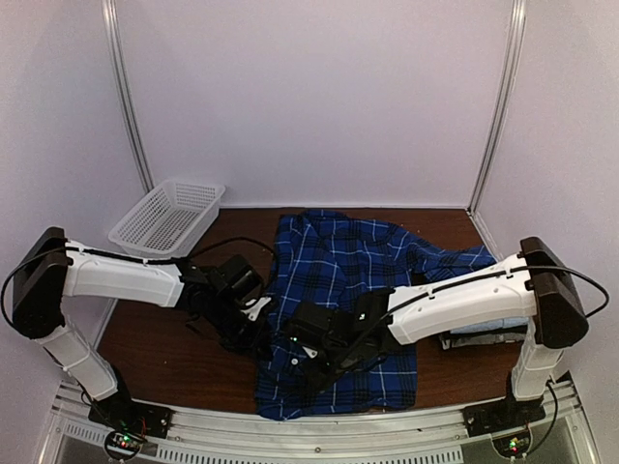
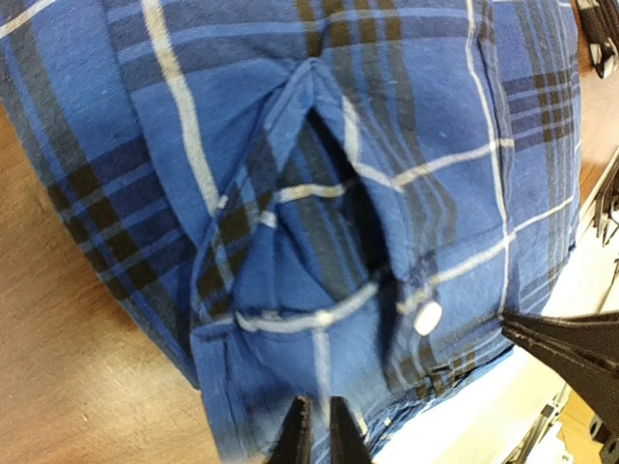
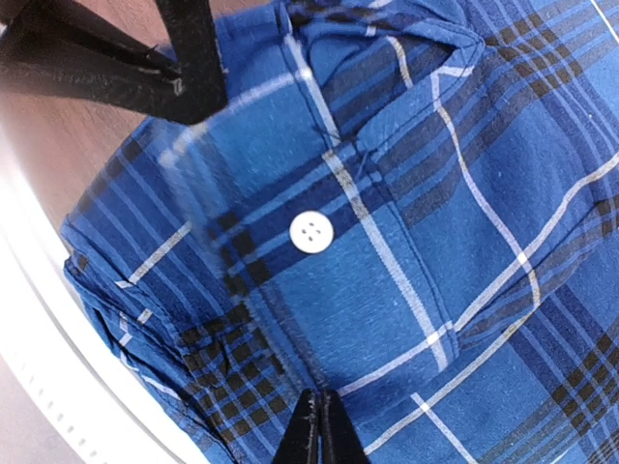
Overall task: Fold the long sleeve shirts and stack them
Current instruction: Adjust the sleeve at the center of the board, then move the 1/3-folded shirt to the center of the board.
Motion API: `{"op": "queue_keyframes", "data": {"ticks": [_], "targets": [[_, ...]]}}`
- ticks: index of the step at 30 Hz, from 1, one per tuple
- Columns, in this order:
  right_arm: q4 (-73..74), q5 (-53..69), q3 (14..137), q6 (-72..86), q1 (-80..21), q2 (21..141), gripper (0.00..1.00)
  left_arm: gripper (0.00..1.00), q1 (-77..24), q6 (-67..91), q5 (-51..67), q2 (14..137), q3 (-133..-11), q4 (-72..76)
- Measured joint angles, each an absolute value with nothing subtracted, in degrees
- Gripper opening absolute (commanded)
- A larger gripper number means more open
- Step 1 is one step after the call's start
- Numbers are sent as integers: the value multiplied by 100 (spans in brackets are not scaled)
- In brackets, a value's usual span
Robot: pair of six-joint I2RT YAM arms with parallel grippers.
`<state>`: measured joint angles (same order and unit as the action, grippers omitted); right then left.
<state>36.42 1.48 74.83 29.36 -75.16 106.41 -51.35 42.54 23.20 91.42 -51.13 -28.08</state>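
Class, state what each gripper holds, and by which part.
Both pinch the plaid shirt: left gripper at bunched cloth by the sleeve slit, right gripper near the white button.

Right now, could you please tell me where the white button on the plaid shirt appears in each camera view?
Top external: a small white dot by the gripper fingers, on the plaid shirt spread mid-table.
Left wrist: the white button sits lower right of centre.
Right wrist: the button sits near the centre.
Shared landmark: the plaid shirt itself, in all three views.
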Motion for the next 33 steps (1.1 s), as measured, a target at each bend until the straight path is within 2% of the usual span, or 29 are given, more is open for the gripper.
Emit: {"op": "queue_keyframes", "data": {"ticks": [2, 4, 6, 9, 11, 15, 20, 24, 33], "targets": [[3636, 150, 7476, 2958, -7505, 10639, 28, 31, -5137, 4272, 2322, 9142, -5100, -2808], [3616, 174, 7472, 2991, -7446, 10608, 37, 40, -5137, 4285, 2318, 9139, -5100, -2794], [3577, 259, 7422, 2971, -7334, 10481, 46, 45, -5137, 4340, 2307, 9122, -5100, -2801], [3487, 379, 7341, 2950, -6978, 10062, 48, 47, -5129, 4410, 2193, 8952, -5100, -2869], [3341, 469, 7345, 2893, -6665, 9793, 47, 46, -5074, 4473, 2073, 8715, -5100, -2923], [3011, 663, 7439, 2781, -5996, 9590, 38, 45, -4727, 4558, 1903, 8309, -4978, -2847], [2484, 1129, 7841, 2639, -5225, 9835, 26, 43, -4368, 4532, 1894, 8571, -4742, -2650], [1750, 1634, 8267, 2591, -4628, 10381, 17, 43, -4359, 4515, 1970, 8886, -4659, -2397], [523, 2637, 9485, 2897, -3680, 12359, 9, 44, -4359, 4515, 1999, 8947, -4440, -2209]]}}
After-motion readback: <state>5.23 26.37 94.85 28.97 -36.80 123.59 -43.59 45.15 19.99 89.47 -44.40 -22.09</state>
